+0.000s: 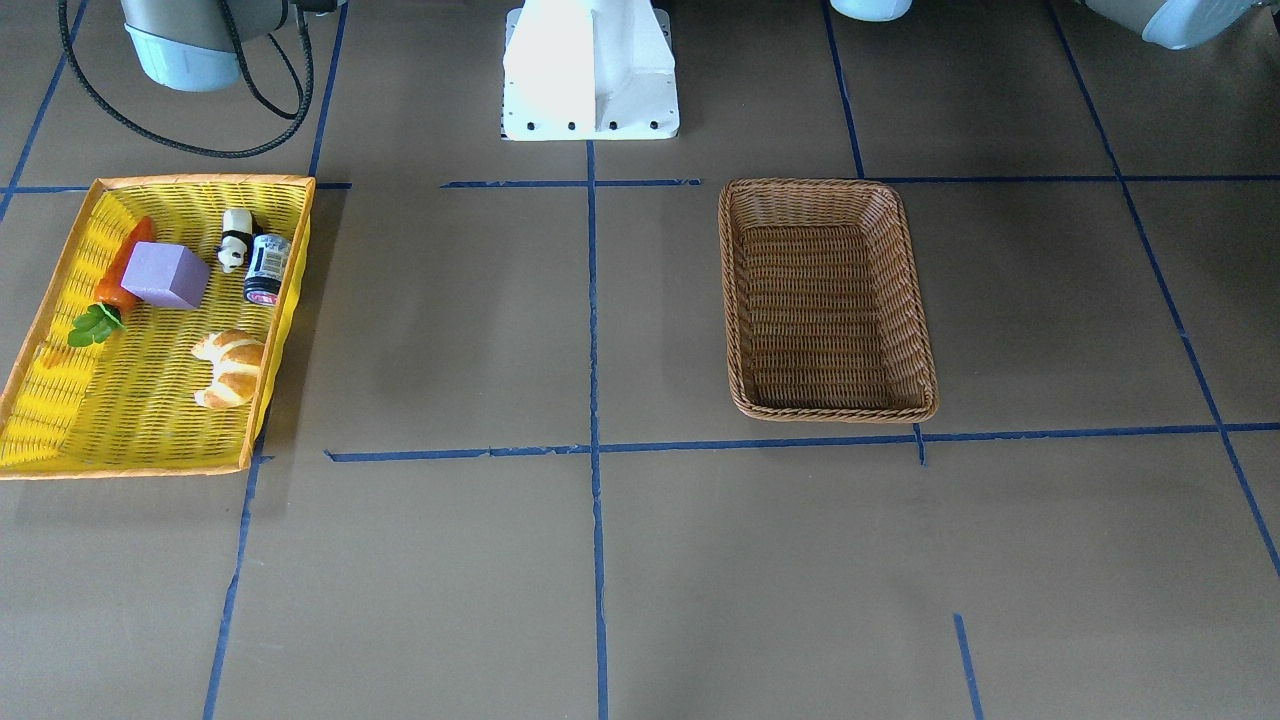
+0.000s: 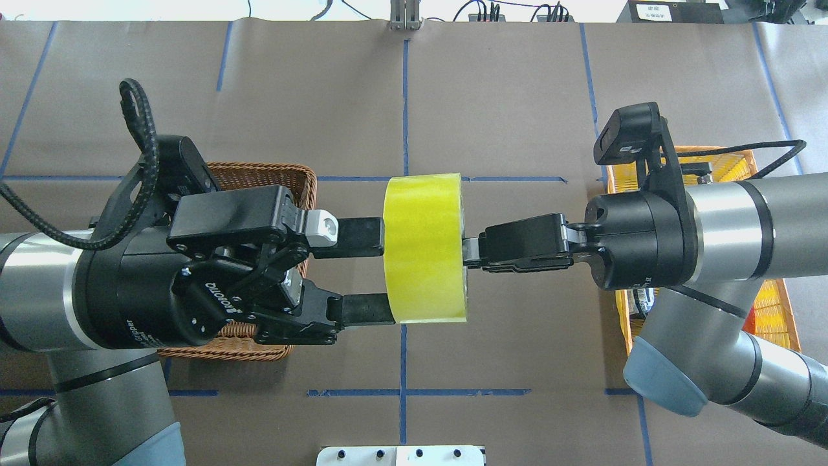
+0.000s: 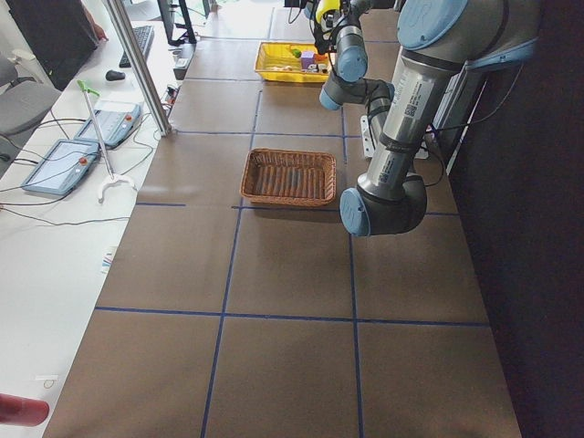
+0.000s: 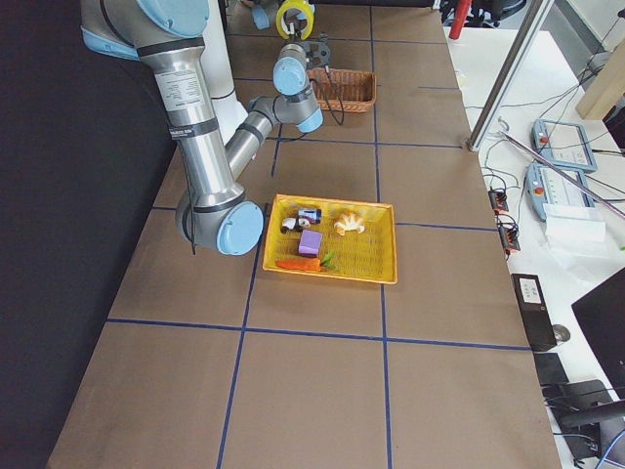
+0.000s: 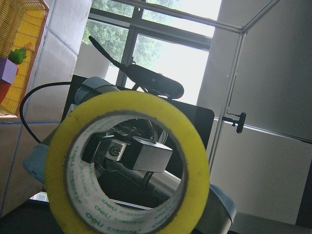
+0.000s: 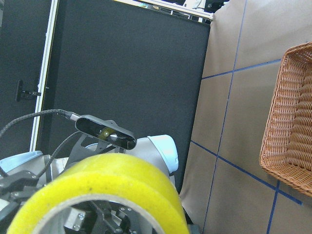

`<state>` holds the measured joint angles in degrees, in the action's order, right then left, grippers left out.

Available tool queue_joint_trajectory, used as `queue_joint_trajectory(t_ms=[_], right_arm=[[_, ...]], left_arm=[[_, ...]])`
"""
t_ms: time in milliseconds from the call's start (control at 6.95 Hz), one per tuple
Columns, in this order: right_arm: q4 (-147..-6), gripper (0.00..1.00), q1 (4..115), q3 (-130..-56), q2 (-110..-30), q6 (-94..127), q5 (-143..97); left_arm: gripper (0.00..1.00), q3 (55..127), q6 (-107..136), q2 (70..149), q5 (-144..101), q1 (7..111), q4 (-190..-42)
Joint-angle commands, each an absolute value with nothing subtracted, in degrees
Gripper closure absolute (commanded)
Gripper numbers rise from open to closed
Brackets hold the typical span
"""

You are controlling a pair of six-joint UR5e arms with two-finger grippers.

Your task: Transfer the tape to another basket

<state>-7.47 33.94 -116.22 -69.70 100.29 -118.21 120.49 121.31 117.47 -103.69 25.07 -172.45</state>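
The yellow-green tape point(image 2: 424, 249) hangs high over the table's middle, edge-on, between both grippers. My right gripper point(image 2: 471, 251) is shut on the tape's wall from the right; one of its fingers point(image 5: 151, 155) shows inside the cardboard core in the left wrist view. My left gripper point(image 2: 387, 273) is open, its two fingers spread against the tape's left side. The tape also shows in the left wrist view point(image 5: 126, 105) and the right wrist view point(image 6: 112, 185). The brown wicker basket point(image 1: 735, 300) lies empty on the table, under my left arm point(image 2: 259, 178).
The yellow, orange-rimmed basket point(image 1: 200, 180) on my right side holds a carrot point(image 1: 125, 265), a purple block point(image 1: 167, 275), a panda figure point(image 1: 235, 240), a small can point(image 1: 266, 268) and a croissant point(image 1: 230, 368). The white robot base point(image 1: 590, 70) stands at mid table. Blue tape lines cross the brown table.
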Motion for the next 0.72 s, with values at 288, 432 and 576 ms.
queue_joint_trajectory(t_ms=[288, 432, 576], right_arm=[[-7.6, 1.00, 31.9, -116.3, -69.7, 100.2, -117.2], [-7.6, 1.00, 31.9, -116.4, -69.7, 100.3, -117.2], [-7.4, 1.00, 32.0, -116.5, -69.7, 100.3, -117.3]], left_arm=[[0.00, 120.4, 121.3, 118.3, -102.2, 25.0, -172.4], [0.00, 120.4, 121.0, 118.2, -100.4, 25.1, -172.4], [0.00, 120.3, 120.9, 118.1, -99.6, 25.4, -172.4]])
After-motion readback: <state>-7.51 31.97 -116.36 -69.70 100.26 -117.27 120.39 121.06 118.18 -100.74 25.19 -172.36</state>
